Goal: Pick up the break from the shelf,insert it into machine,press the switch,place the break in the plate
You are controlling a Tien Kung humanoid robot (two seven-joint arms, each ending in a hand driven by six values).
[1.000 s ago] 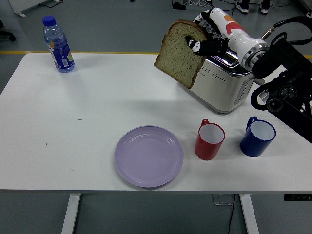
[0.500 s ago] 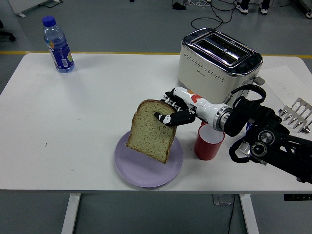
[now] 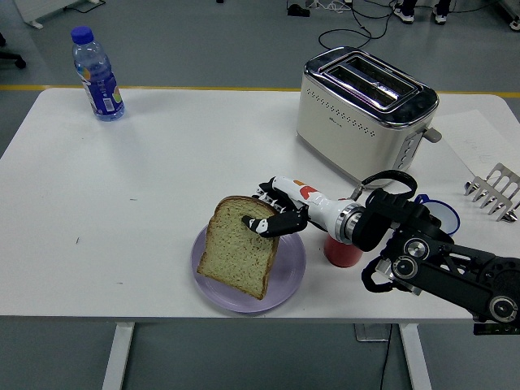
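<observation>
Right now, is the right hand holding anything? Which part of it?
Yes. The right hand grips the slice of bread at its upper right corner, thumb on the face toward the camera. The slice hangs tilted over the purple plate.

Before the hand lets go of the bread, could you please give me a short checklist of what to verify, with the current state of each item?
1. Right hand grips the bread slice: ok, fingers are pinched on its upper edge.
2. Slice is over the purple plate: ok, its lower part overlaps the plate.
3. Slice already rests flat on the plate: not ok, it is tilted; whether its bottom edge touches, cannot tell.
4. Plate free of other items: ok, only the bread is over it.
5. Red mug clear of the forearm: cannot tell, the wrist passes right over it.
6. Toaster out of the way: ok, it stands well behind.
</observation>
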